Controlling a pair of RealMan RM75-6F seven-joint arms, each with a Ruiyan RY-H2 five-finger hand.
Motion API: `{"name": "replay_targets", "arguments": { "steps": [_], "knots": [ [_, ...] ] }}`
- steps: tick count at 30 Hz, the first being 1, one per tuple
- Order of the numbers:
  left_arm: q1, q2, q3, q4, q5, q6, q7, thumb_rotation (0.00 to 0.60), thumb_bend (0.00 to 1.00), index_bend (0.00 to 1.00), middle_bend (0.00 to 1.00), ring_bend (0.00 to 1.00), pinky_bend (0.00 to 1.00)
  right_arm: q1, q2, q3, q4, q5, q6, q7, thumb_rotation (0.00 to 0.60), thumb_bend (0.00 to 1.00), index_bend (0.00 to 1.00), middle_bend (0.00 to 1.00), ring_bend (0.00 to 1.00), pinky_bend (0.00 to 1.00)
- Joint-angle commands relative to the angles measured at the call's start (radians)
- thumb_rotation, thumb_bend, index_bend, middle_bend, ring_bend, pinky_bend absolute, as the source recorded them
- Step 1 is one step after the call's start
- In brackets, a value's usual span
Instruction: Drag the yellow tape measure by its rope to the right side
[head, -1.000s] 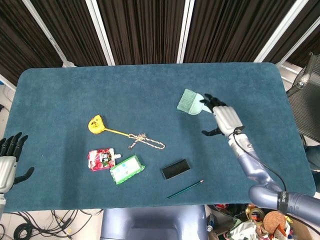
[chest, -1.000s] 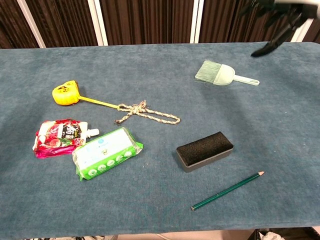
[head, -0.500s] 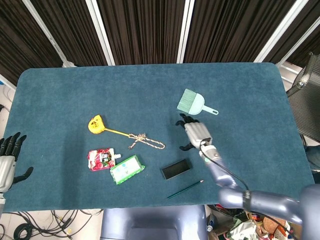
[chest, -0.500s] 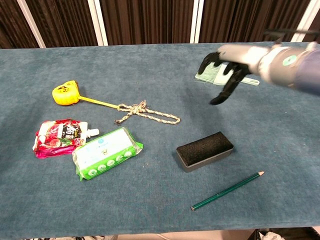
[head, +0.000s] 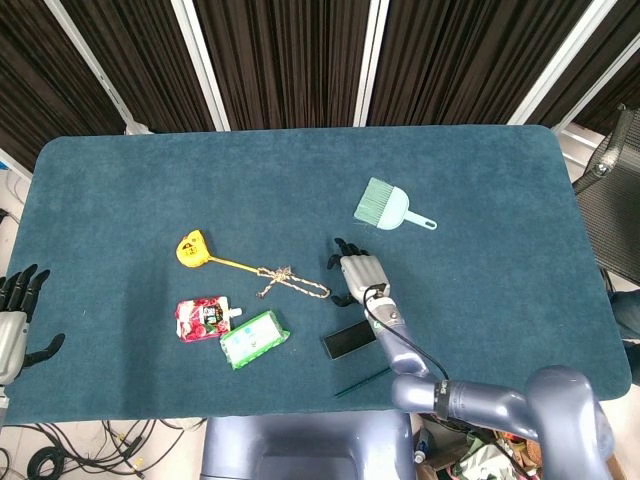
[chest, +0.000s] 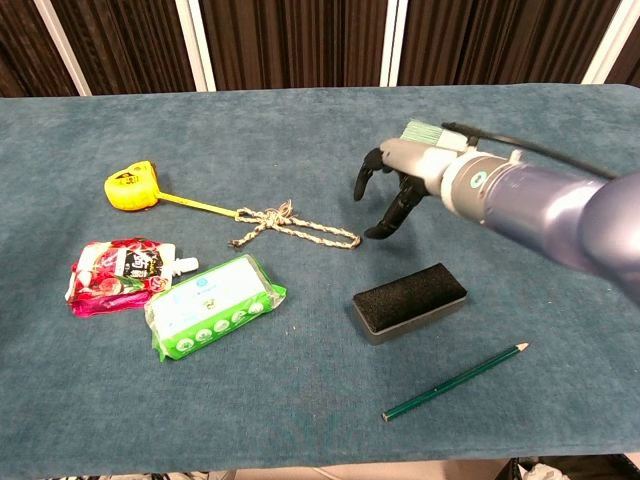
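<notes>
Lying on the left half of the bench (head: 480, 160): the yellow tape measure (head: 191, 249) (chest: 132, 187), its tape running right to a knotted rope (head: 292, 282) (chest: 290, 227) stretching toward the middle. Hovering just right of the rope's free end, not touching it: the right hand (head: 358, 274) (chest: 398, 185), fingers spread and curving downward, holding nothing. Held above the bench's left edge in the head view: the left hand (head: 14, 320), fingers apart and empty. Sitting in front of the tape measure: a red pouch (chest: 118, 270) and, just beside it, a green packet (chest: 213, 304). Lying near the right hand: a black eraser block (chest: 409, 300), with a green pencil (chest: 455, 381) toward the front edge. Partly hiding behind the right forearm in the chest view: a pale green brush (head: 390, 206).
</notes>
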Motion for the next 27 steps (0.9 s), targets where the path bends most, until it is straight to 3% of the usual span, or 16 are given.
{"name": "replay_targets", "arguments": {
  "steps": [1,27],
  "knots": [
    [0.0,0.0,-0.001,0.0,-0.003,-0.001,0.0,0.6,0.24,0.03,0.0,0.0,0.0,0.002,-0.024,0.005,0.02,-0.019,-0.001,0.016,0.6,0.17,0.36,0.0,0.06,0.16],
    [0.003,0.001,0.0,-0.001,-0.002,0.006,0.007,0.6,0.24,0.03,0.0,0.0,0.0,-0.016,-0.101,0.016,0.085,-0.002,-0.006,0.0,0.6,0.23,0.42,0.0,0.06,0.16]
  ]
}}
